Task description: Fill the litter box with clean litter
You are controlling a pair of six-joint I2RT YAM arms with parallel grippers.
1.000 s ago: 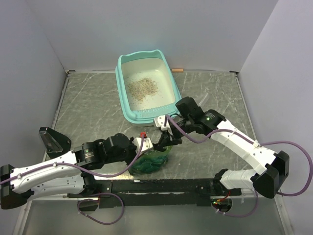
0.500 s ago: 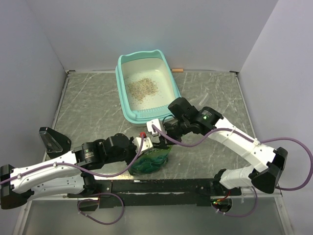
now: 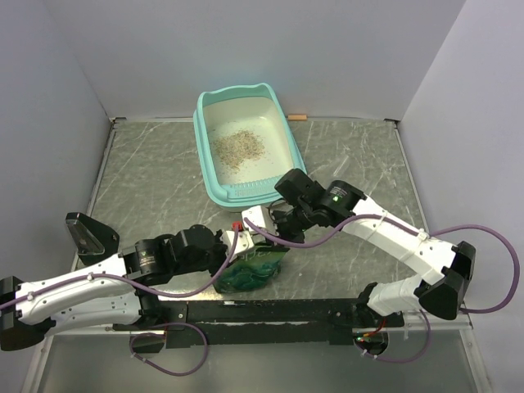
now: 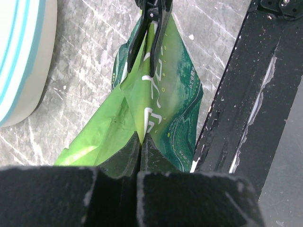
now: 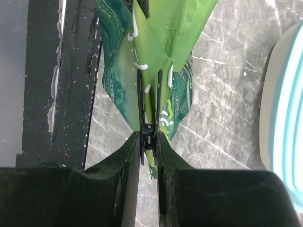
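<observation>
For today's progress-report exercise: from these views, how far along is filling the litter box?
Done: a small patch of clean litter lies in the litter box. In hand: left claw pinches the green bag; right claw grips the black clip sealing it. Left: let the clip close on the bag's folded top, let go.

Open table (image 3: 147,176) left of the litter box (image 3: 206,176) and right of it, out to the side walls. Easy passage both sides. Near centre is crowded: green bag (image 3: 255,270) stands just beside the black rail (image 3: 286,312), left gripper (image 3: 246,244) clamped on its top fold, right gripper (image 3: 262,223) pinching the black clip (image 5: 148,109) on it. Only a narrow strip between bag and box's near rim. Left arm (image 3: 90,291) blocks near-left, right arm (image 3: 401,241) crosses near-right.
</observation>
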